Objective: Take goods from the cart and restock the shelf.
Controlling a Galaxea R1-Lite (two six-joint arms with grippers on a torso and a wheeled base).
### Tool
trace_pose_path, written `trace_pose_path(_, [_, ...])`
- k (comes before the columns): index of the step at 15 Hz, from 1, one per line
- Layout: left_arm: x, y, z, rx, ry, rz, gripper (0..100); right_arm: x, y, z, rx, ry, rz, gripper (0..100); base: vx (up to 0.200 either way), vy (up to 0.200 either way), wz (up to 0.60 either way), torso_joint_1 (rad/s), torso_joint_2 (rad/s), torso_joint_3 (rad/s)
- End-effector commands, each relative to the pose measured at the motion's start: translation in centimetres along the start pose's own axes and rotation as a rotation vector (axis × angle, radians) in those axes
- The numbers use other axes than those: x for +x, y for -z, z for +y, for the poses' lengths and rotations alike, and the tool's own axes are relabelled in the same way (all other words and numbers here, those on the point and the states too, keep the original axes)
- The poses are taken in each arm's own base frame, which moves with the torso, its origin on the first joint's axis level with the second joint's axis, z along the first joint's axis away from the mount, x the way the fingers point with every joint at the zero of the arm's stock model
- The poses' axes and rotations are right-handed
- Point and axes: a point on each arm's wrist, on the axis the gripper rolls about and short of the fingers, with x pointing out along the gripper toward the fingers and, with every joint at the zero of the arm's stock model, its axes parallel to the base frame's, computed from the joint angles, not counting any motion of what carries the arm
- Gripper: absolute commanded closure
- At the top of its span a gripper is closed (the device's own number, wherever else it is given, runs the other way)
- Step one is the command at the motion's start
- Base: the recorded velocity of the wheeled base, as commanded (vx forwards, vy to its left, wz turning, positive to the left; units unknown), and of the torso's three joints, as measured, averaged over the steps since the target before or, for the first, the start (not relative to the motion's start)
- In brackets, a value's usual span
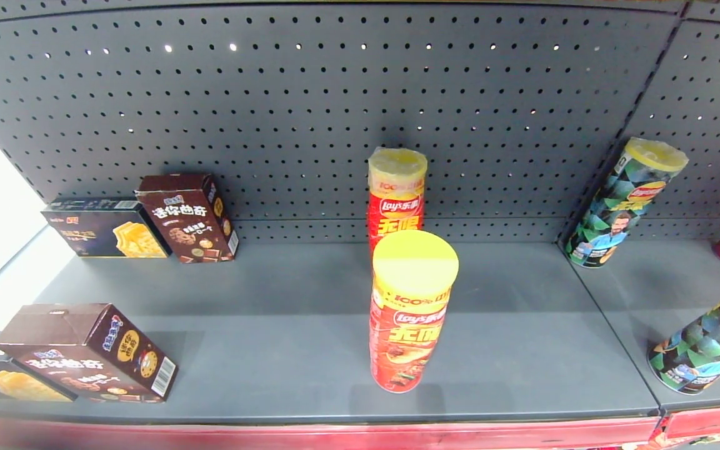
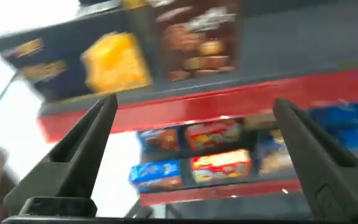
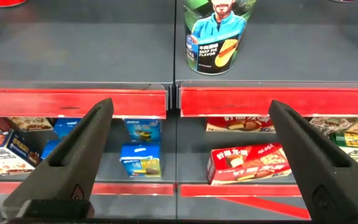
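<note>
1. Shelf (image 1: pixel 310 350): two red cans stand upright at its middle. The near red can (image 1: pixel 410 312) is directly in front of the far red can (image 1: pixel 396 197), which stands by the pegboard; the two are apart.
2. Right bay: a far green can (image 1: pixel 622 206) and a near green can (image 1: pixel 704 350).
3. Left side: a far brown box (image 1: pixel 188 219) beside a far dark box (image 1: pixel 107 228). A near brown box (image 1: pixel 91 353) lies at the front edge.
4. Left tool (image 2: pixel 194 102): fingers spread wide with nothing between them, facing the shelf's red front strip. Right tool (image 3: pixel 190 104): equally wide open and empty, also before that strip.
5. Handling (judged): the cans look light, with stiff but crushable tube walls. They are smooth, round and tall, so likely to tip or roll. Grip across the mid-body with moderate force, clear of the lid.
6. Containers: yellow lids are on and the boxes are shut, so the contents cannot be seen. They are presumably brittle.
</note>
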Motion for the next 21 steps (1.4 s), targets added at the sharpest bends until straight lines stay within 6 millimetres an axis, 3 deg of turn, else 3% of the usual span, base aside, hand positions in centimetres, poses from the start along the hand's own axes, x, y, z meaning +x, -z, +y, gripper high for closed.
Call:
trace_pose_path(1, [0.01, 0.08, 0.13, -0.033, -0.061, 0.005, 0, 0.01, 0.03, 0.0, -0.001, 0.0, 0.001, 0, 0.0, 0.0, 0.0, 0.0, 0.0, 0.0])
trace_pose_path(4, [-0.03, 0.03, -0.44, -0.043, 0.2, -0.019, 0, 0.0, -0.01, 0.0, -0.001, 0.0, 0.0, 0, 0.0, 0.0, 0.0, 0.0, 0.0, 0.0])
trace_pose_path(6, [0.12, 0.6, -0.7, -0.017, 0.275, -0.01, 0, 0.0, -0.01, 0.0, -0.001, 0.0, 0.0, 0, 0.0, 0.0, 0.0, 0.0, 0.0, 0.0])
trace_pose_path(8, [0.22, 0.66, -0.71, -0.002, 0.265, -0.026, 0, 0.01, 0.03, 0.0, -0.001, 0.0, 0.001, 0, 0.0, 0.0, 0.0, 0.0, 0.0, 0.0])
trace_pose_path(10, [0.31, 0.67, -0.46, -0.022, 0.147, -0.02, 0, 0.0, -0.01, 0.0, -0.001, 0.0, 0.0, 0, 0.0, 0.0, 0.0, 0.0, 0.0, 0.0])
trace_pose_path(21, [0.32, 0.69, -0.32, -0.11, 0.082, -0.009, 0, 0.01, 0.03, 0.0, -0.001, 0.0, 0.001, 0, 0.0, 0.0, 0.0, 0.0, 0.0, 0.0])
